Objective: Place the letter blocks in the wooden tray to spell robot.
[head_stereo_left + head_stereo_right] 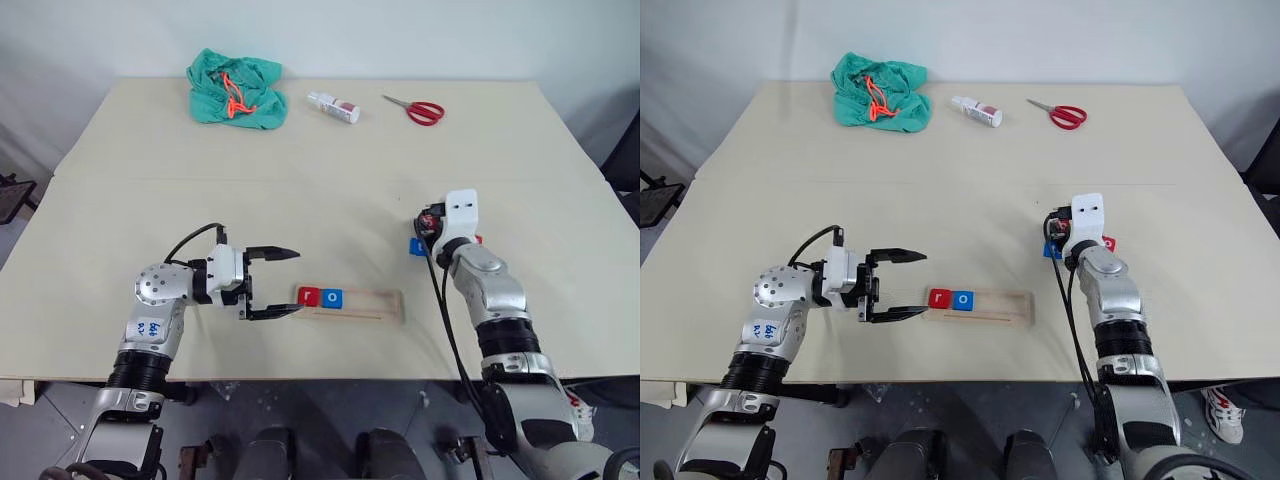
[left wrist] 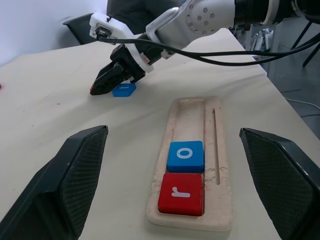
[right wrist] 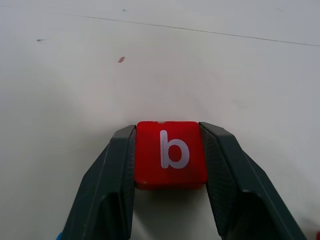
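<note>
The red b block (image 3: 170,154) sits pinched between the right gripper (image 2: 107,82) fingers on the table (image 1: 300,190); the left wrist view adds a blue block (image 2: 124,89) beside it. The wooden tray (image 2: 220,165) holds red r (image 2: 182,193) and blue o (image 2: 185,155), near the spread left gripper (image 1: 282,283).

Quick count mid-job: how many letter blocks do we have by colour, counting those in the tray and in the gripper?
Red: 3 (red r block in the wooden tray, red b block between the right gripper fingers, red block beside that gripper, letter not readable)
Blue: 2 (blue o block in the tray, blue block by the right gripper)
Total: 5
</note>
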### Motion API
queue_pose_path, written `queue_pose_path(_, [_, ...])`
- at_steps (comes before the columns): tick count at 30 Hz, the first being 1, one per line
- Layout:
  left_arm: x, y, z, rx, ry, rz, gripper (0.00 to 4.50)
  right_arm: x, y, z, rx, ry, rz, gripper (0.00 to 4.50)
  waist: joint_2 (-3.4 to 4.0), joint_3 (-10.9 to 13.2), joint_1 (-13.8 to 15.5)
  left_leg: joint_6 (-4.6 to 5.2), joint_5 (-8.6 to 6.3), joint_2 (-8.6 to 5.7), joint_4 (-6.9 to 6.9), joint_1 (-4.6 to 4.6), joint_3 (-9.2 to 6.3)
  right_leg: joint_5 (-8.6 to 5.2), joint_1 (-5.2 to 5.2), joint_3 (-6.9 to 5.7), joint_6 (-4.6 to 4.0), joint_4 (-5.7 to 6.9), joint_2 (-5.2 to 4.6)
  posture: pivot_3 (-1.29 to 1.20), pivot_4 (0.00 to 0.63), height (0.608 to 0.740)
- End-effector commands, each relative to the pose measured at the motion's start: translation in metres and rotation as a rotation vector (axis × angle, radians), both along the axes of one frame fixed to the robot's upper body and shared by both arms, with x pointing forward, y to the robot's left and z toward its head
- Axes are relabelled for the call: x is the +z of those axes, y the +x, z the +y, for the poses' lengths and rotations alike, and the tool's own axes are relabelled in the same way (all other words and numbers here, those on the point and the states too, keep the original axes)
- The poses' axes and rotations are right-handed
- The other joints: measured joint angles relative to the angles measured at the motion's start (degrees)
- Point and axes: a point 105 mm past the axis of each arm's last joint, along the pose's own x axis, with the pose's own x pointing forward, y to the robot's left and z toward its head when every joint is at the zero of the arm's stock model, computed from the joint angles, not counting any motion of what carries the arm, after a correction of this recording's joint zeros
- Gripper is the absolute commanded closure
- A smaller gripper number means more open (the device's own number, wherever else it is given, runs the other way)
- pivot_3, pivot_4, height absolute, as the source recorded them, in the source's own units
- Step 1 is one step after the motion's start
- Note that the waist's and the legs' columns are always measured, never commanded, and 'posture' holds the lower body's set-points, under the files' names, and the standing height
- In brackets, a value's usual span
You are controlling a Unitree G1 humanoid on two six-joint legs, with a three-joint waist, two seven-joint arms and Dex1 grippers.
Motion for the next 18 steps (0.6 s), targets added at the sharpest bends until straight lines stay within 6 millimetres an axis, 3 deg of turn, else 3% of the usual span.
queue_pose_path(1, [0.006,-0.001,-0.001,-0.034,-0.015,-0.014,0.00,0.031,-0.018,0.001,0.025,0.021,-0.088,3.02,0.00,0.0,0.0,0.00,0.00,0.00,-0.02,-0.01,0.01,0.00,-0.02,0.00,0.00,0.00,0.00,0.00,0.150,0.740])
queue_pose_path(8, [0.001,0.001,0.003,-0.048,-0.003,0.008,0.00,0.039,-0.077,0.001,0.058,-0.004,-0.077,3.02,0.00,0.0,0.4,0.00,0.00,-0.04,-0.08,0.00,0.02,0.00,-0.02,0.04,0.00,-0.01,-0.02,0.00,0.150,0.740])
queue_pose_path(12, [-0.004,0.003,0.008,-0.051,0.009,0.030,0.00,0.024,-0.113,0.005,0.030,-0.008,-0.013,3.02,0.00,0.0,0.9,0.00,0.00,0.00,-0.11,0.02,0.00,0.00,-0.02,0.04,0.00,0.00,0.01,0.00,0.150,0.740])
queue_pose_path(18, [-0.005,0.003,0.013,-0.061,0.024,0.033,0.00,0.005,-0.142,-0.001,-0.044,-0.002,0.079,3.02,0.00,0.0,1.5,0.00,0.00,-0.03,-0.11,0.03,0.09,0.00,-0.04,0.11,0.00,-0.04,0.00,0.00,0.150,0.740])
